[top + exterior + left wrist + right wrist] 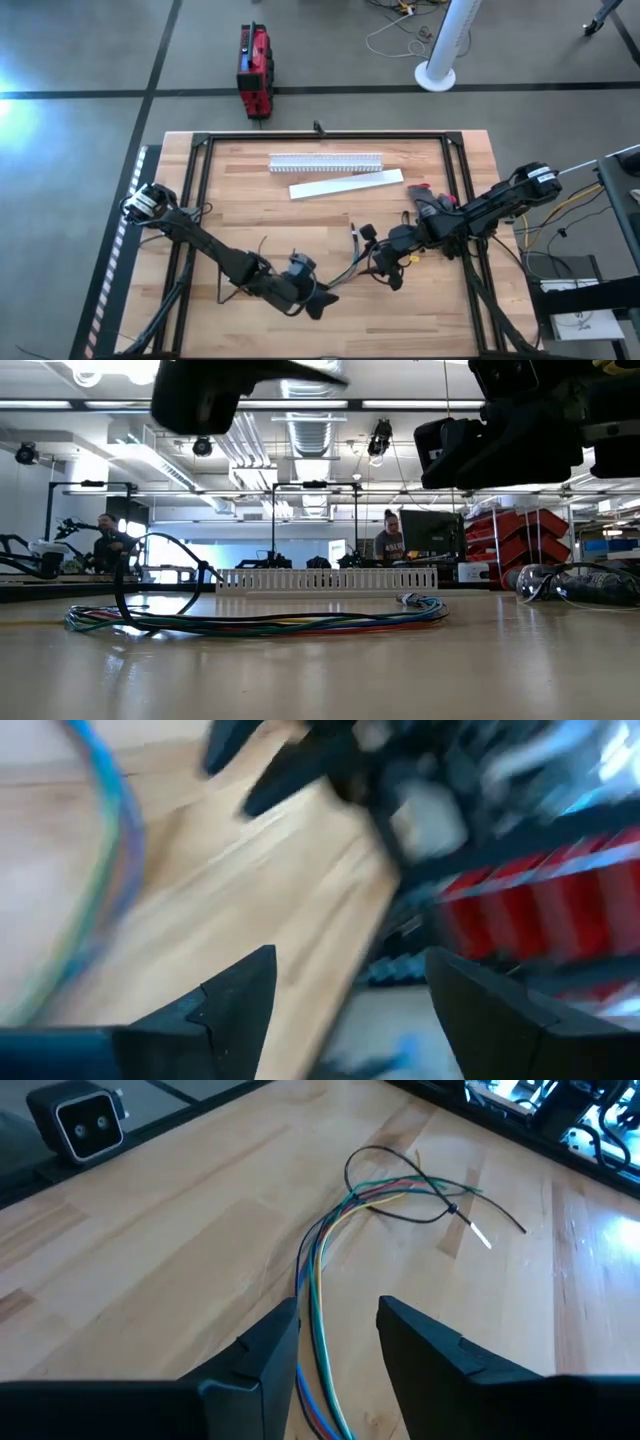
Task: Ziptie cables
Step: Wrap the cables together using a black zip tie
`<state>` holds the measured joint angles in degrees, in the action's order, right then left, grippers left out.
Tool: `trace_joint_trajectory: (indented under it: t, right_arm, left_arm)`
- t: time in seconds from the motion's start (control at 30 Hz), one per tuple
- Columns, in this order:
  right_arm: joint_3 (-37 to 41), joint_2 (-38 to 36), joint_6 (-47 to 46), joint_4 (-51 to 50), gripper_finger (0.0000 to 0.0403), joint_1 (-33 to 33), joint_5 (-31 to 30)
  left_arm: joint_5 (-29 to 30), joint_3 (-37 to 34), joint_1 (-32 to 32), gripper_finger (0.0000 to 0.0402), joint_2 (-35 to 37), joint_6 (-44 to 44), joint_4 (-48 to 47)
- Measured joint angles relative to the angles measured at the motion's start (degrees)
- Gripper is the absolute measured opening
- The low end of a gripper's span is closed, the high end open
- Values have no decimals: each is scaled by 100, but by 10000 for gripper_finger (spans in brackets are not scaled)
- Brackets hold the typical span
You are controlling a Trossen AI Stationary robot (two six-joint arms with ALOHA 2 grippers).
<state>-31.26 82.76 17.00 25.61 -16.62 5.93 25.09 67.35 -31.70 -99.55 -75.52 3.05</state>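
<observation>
On the table, multicoloured cable bundle (pixel 318 1295) loosely curved, both pincers released.

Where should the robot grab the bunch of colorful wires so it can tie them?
Probably on the straight stretch of the colored wires, where the strands run side by side, not the far end where they splay and loop. Come from above, jaws straddling the bundle: it lies flat on the wooden table. The right gripper already hovers there, open.

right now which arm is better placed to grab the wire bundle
Right. The right tool is open directly over the wire bundle, wires running between its fingers. The left tool is also open but sits beside the bundle.
</observation>
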Motion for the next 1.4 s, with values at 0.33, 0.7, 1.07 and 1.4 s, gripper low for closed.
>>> trace_joint_trajectory:
  t: [0.33, 0.7, 1.07, 1.4]
  right_arm:
    - [-93, 37, 264, 95, 99, 16, -56]
    - [-95, 26, 587, 425, 105, 40, -312]
    - [-93, 341, 702, 642, 144, 238, -302]
    - [-93, 409, 680, 638, 160, 240, -295]
  left_arm:
    - [10, -15, 252, 236, 35, 1078, -1018]
    - [-705, -13, 700, 224, 308, 15, -2714]
    - [-499, -132, 382, 202, 679, -2165, -4749]
    - [-176, -250, 590, 245, 347, -2197, -4298]
